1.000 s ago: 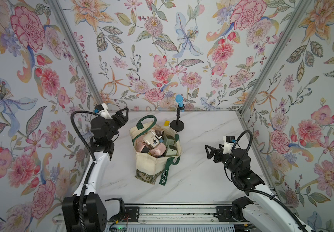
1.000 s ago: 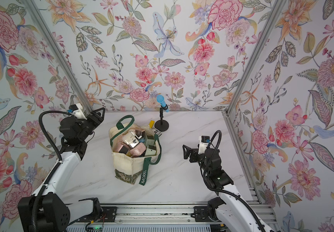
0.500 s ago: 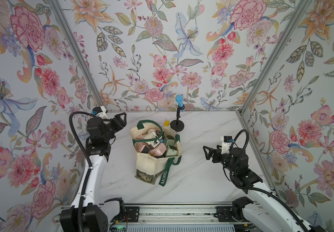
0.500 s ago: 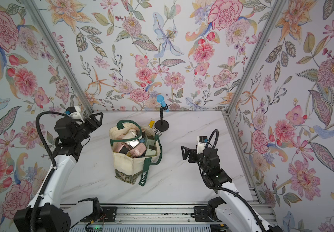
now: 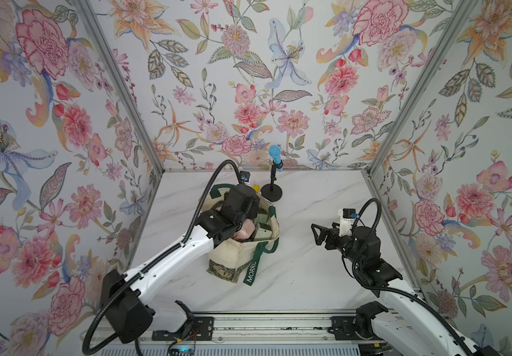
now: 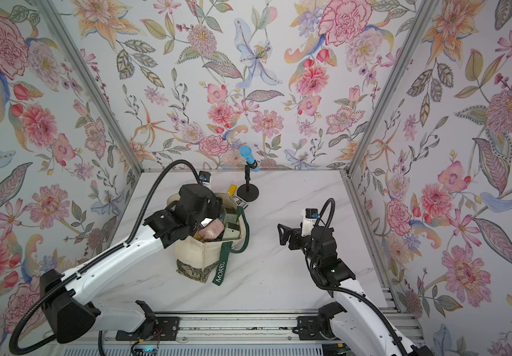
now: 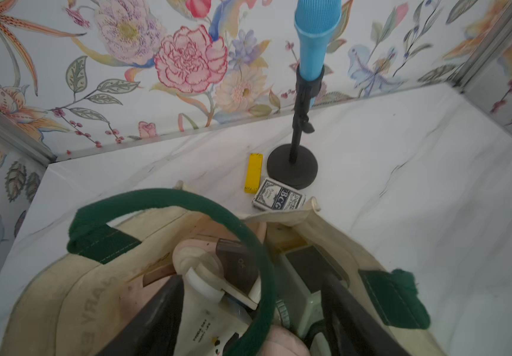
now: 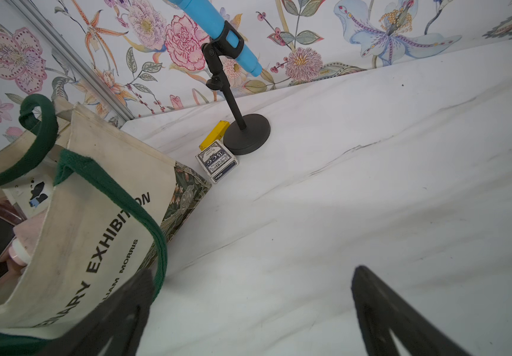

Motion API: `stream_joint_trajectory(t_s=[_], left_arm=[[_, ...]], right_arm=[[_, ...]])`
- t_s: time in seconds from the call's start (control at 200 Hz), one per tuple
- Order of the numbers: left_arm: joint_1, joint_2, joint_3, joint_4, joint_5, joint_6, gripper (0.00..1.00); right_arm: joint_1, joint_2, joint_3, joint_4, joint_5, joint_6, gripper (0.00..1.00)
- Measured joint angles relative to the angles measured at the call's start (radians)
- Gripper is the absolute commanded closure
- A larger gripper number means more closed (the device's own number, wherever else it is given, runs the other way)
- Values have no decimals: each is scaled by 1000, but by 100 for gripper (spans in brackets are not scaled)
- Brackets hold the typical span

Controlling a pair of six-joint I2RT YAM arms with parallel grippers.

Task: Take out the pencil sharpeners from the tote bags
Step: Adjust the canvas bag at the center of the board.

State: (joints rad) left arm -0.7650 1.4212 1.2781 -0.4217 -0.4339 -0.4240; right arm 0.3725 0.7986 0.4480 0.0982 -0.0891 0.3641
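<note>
Left gripper [image 7: 250, 286] has swung in over the cream canvas tote bag with dark green handles [image 5: 239, 252], jaws spread and empty. The pastel boxy plastic pencil sharpeners [image 5: 244, 229] sit just beneath it, so a grasp looks next. Right gripper [image 5: 316, 235] waits open.

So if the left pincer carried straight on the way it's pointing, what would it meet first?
Probably the green handle of the tote bag: it arcs across the gap of the left pincer; just beneath lies a cream pencil sharpener. Depth is unclear.
</note>
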Motion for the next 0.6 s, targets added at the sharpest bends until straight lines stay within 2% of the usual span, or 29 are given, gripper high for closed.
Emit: stream_joint_trajectory(t_s=[0.145, 0.41, 0.505, 0.6], left_arm=[[-53, 123, 74, -82, -141, 13, 28], [-53, 207, 129, -141, -317, 17, 35], [-46, 234, 130, -158, -329, 18, 42], [-35, 253, 130, -166, -330, 20, 62]], right_arm=[[1, 0, 0, -2, 0, 0, 0], [6, 0, 1, -8, 3, 0, 0], [6, 0, 1, -8, 3, 0, 0], [6, 0, 1, -8, 3, 0, 0]])
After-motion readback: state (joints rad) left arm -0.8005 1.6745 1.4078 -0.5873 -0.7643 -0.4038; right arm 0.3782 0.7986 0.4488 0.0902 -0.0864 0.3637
